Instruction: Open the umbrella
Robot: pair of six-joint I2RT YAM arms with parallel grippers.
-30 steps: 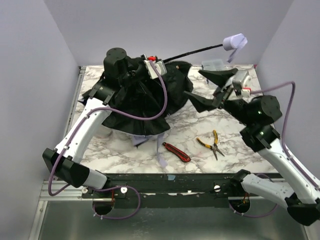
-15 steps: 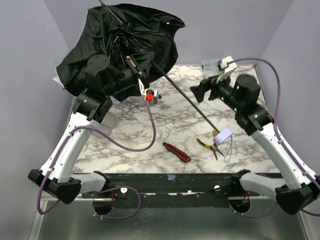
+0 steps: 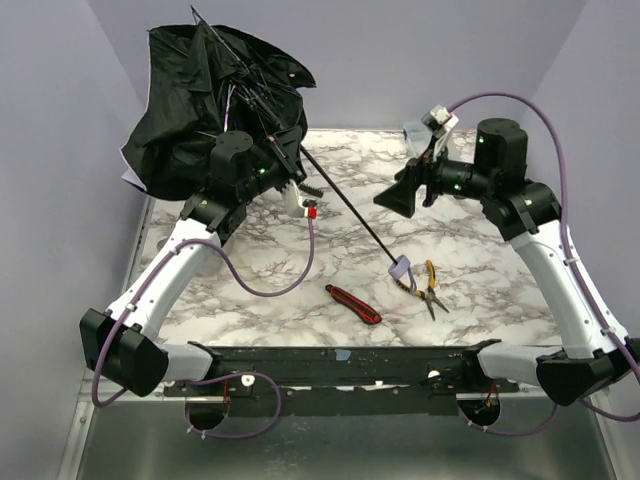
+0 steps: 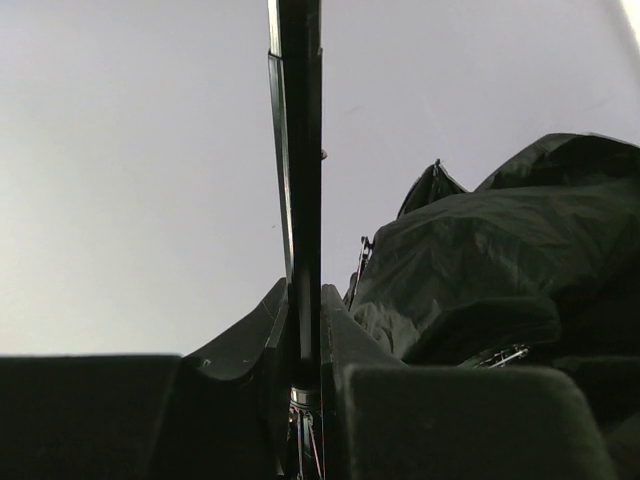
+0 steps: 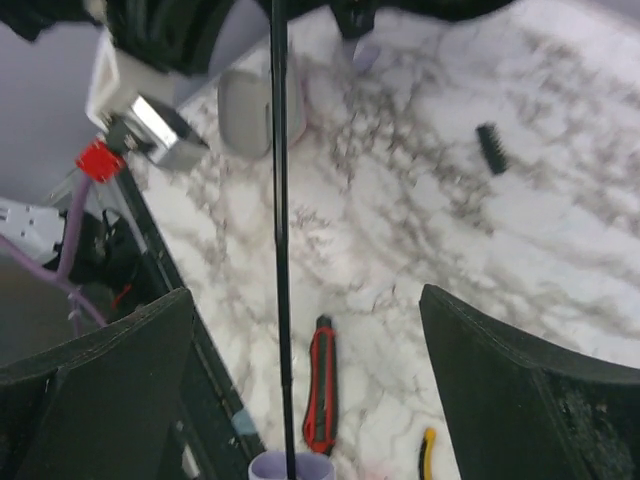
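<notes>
The left pincer is closed tight on the thin black shaft of the umbrella, its two fingers pressed against either side of the rod; the right pincer stands wide open and holds nothing, with the shaft seen between its spread fingers but apart from both. The umbrella is lifted at the far left, its black lining bunched and only partly spread; the shaft slants down to the right, and the pale lavender handle sits low over the marbled surface, just beside the yellow-handled pliers; a red and black knife lies nearer the front edge.
</notes>
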